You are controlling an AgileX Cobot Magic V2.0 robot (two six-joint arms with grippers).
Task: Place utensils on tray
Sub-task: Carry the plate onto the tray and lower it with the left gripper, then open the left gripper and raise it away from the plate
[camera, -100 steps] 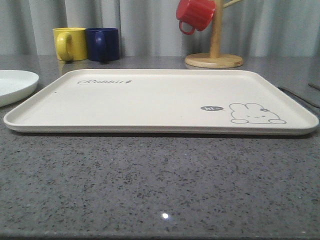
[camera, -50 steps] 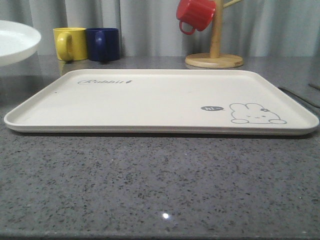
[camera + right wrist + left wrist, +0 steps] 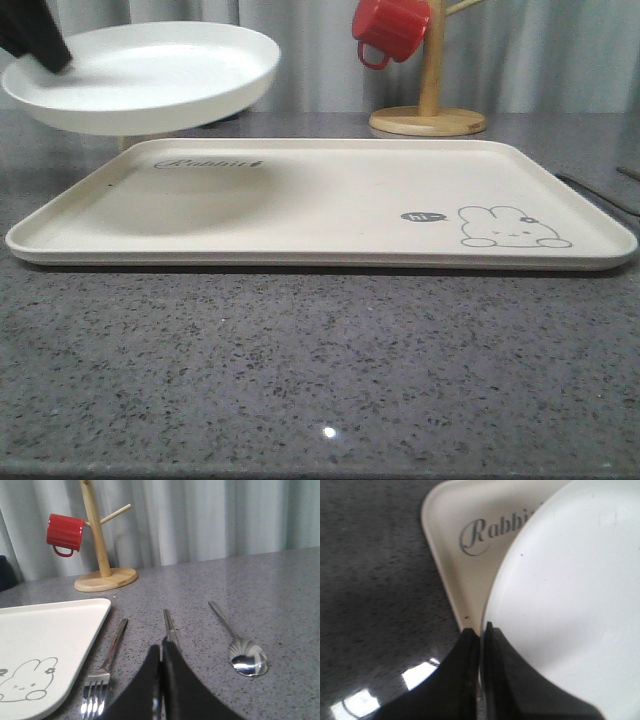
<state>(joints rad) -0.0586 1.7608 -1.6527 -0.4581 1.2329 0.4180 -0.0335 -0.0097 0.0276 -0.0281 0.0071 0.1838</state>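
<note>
Three utensils are lying on the counter just off the tray's (image 3: 55,630) rabbit corner: fork (image 3: 102,672) nearest, knife (image 3: 169,622) next, spoon (image 3: 245,657) farthest. Left gripper (image 3: 480,635) is pinching the white plate's (image 3: 150,75) rim, carrying it above the tray's ten-o'clock corner. Right gripper (image 3: 161,652), fingers together and empty, is hovering over the knife. Judged step: plate placement; utensils not yet begun, so the right gripper must open first.

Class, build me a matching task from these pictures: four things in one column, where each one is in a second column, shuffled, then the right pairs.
1. white plate
2. red mug
3. fork
4. left gripper

A. hanging on the wooden mug tree
B. lying on the grey counter beside the tray
C. held up in the air over the tray's corner
D. clamped on the plate's rim

Pairs: 1-C, 2-A, 3-B, 4-D
</note>
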